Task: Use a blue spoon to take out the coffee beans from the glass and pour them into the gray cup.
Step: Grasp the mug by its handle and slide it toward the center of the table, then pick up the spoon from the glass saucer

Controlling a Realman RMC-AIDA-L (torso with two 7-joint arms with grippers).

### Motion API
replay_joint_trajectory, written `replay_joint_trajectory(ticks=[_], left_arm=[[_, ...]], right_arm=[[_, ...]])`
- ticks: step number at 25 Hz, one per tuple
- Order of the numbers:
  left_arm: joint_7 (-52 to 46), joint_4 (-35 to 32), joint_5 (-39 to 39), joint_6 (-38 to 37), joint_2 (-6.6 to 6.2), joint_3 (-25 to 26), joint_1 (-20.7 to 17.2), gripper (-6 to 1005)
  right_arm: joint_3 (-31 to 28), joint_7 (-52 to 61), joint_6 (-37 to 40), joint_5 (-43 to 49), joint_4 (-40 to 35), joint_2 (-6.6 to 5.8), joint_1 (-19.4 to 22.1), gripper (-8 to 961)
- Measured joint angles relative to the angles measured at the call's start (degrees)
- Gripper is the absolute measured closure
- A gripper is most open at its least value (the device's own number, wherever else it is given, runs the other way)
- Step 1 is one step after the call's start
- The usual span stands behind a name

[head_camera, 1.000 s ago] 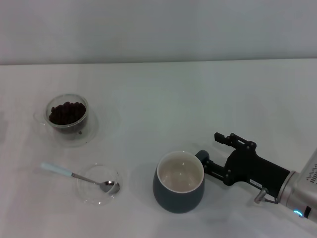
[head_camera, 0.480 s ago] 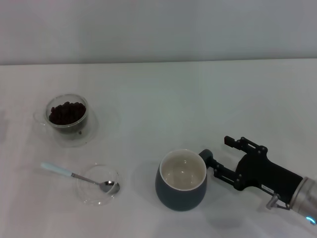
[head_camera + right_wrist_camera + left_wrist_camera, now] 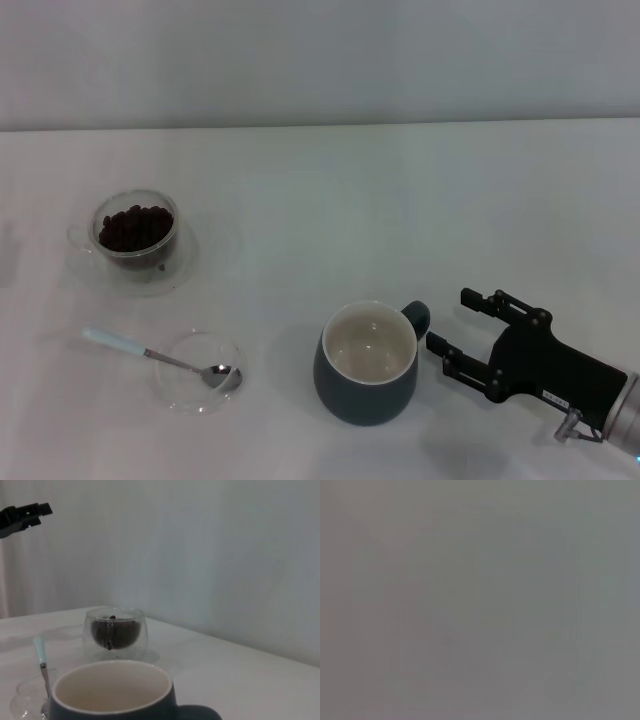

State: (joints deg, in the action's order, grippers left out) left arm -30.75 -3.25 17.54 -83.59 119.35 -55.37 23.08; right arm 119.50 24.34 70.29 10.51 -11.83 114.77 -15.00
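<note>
Right tool (image 3: 458, 328): released, fingers apart, just beside the gray cup (image 3: 366, 364), not touching its handle.
Left tool: fingertip in sight at the upper left of the right wrist view.
Blue spoon (image 3: 158, 357): bowl in a clear dish (image 3: 199, 373).

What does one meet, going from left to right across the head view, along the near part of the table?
blue spoon → shallow clear glass dish, holding the spoon's bowl → gray cup → right end effector, open and apart from the cup's handle.
</note>
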Motion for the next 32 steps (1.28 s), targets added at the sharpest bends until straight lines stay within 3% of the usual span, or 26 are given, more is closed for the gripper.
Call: replay_joint_trajectory(ticks=[8, 15, 23, 26, 27, 32], left_arm=[[0.0, 0.0, 0.0, 0.0, 0.01, -0.1, 0.0, 289], [-0.4, 0.1, 0.0, -0.3, -0.05, -0.1, -0.4, 289], [-7.9, 0.4, 0.2, -4.9, 0.04, -3.4, -4.0, 288], [-15.9, 0.8, 0.3, -5.7, 0.26, -5.8, -6.2, 288], [-19.3, 1.2, 0.4, -6.4, 0.36, -6.8, -6.9, 288], [-28.8, 4.8, 0.9, -9.4, 0.48, -9.5, -7.3, 288]], right_arm=[[-0.4, 0.1, 4.8, -0.2, 4.0, -0.14, 0.3, 210], [-5.2, 0.2, 10.0, -0.8, 7.6, -1.30, 2.0, 211], [-16.8, 0.1, 16.8, -0.9, 8.4, -5.03, 1.8, 212], [-21.0, 0.0, 17.3, -0.8, 7.9, -7.08, -0.2, 212], [-21.0, 0.0, 17.3, -0.8, 7.9, -7.08, -0.2, 212], [-25.7, 0.4, 17.0, -0.8, 7.8, -9.37, -3.3, 212]])
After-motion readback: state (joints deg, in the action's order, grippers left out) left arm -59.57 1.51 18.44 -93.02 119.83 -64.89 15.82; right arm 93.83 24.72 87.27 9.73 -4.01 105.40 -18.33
